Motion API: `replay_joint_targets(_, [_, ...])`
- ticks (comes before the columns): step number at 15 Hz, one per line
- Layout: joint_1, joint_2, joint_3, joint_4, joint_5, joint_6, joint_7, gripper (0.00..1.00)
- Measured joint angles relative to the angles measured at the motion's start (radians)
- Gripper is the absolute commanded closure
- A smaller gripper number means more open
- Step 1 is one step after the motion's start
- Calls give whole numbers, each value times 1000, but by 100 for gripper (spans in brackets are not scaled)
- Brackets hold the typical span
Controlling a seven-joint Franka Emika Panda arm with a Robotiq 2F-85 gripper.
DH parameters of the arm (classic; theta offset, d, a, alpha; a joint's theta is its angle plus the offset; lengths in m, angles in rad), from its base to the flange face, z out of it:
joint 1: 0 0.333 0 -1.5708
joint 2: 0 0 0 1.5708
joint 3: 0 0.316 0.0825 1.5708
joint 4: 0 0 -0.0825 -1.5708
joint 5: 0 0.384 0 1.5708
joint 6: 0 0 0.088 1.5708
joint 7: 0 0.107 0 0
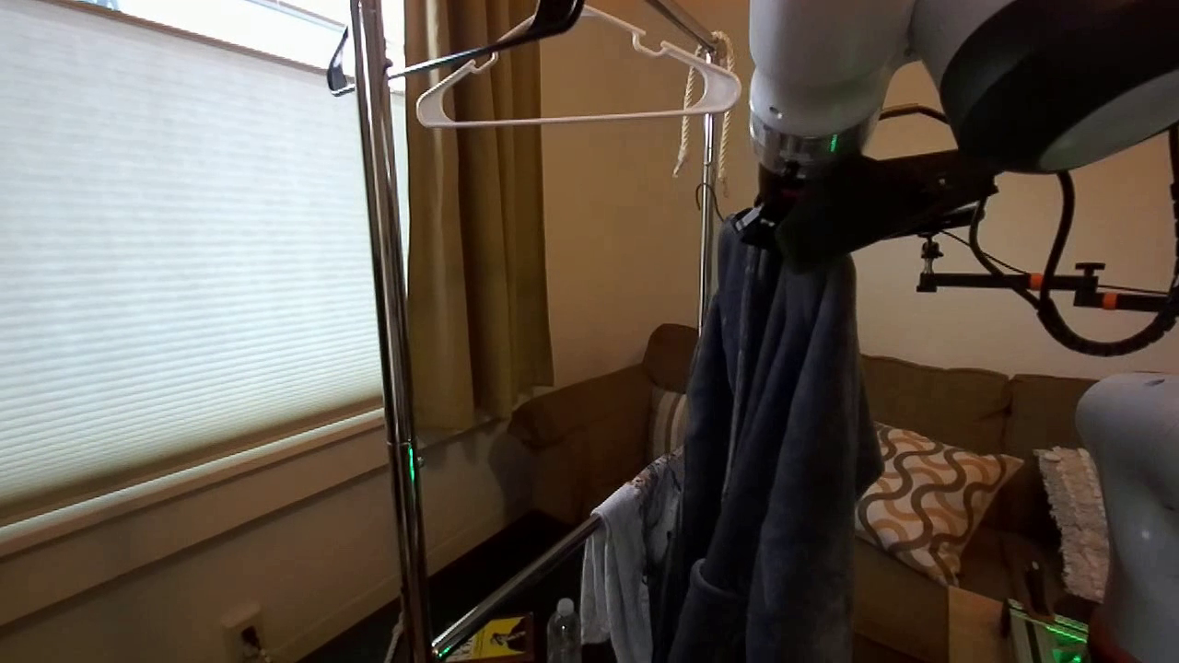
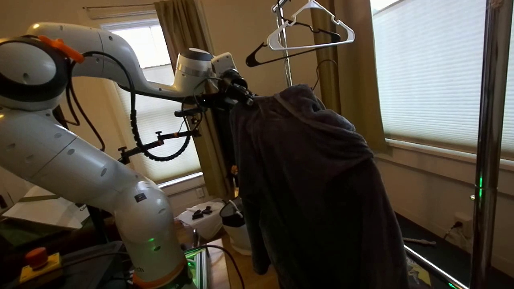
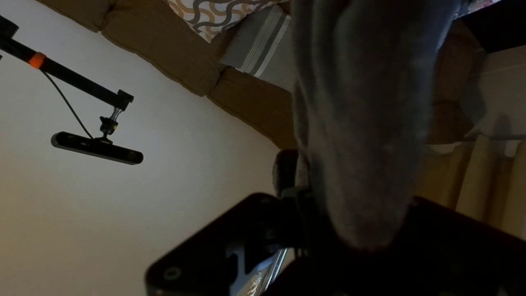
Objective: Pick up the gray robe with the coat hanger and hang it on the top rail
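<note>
The gray robe [image 1: 783, 414] hangs limp from my gripper [image 1: 760, 219], its lower end cut off by the frame. It also hangs in an exterior view [image 2: 313, 180] and fills the middle of the wrist view [image 3: 365, 115]. My gripper is shut on the robe's upper edge at one shoulder; in an exterior view the gripper [image 2: 248, 99] is at that shoulder. A thin dark hanger hook [image 2: 328, 61] sticks up from the robe's neck, apart from any rail; the rest of that hanger is hidden. Part of the top rail [image 1: 683, 22] shows above and beyond the hook.
A white hanger [image 1: 576, 120] and a black hanger [image 2: 253, 60] hang high on the rack. A metal upright [image 1: 391, 368] stands near. A whitish cloth [image 1: 619, 552] lies over the lower crossbar [image 1: 516, 587]. A couch [image 1: 589, 414] stands behind. Rope [image 1: 723, 110] hangs at the far upright.
</note>
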Motion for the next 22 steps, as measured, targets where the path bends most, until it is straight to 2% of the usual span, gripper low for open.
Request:
replay_joint_targets(5, [-33,-5,-2,-3,-7,18,-11,98])
replay_joint_targets(7, [-49,-31,-14,-2,-66,33,-47,98])
replay_joint_targets(13, [-92,-131,-111,31,-277,228,-195,98])
replay_joint_targets(14, [-105,-148,-126,42,-290,245,-199,93])
replay_joint_targets(15, [-117,-163,-139,51,-291,256,-209,98])
replay_joint_targets(18, [-131,-176,-149,53,-262,262,-212,98])
replay_joint_targets(22, [-160,-173,-119,53,-242,265,-118,98])
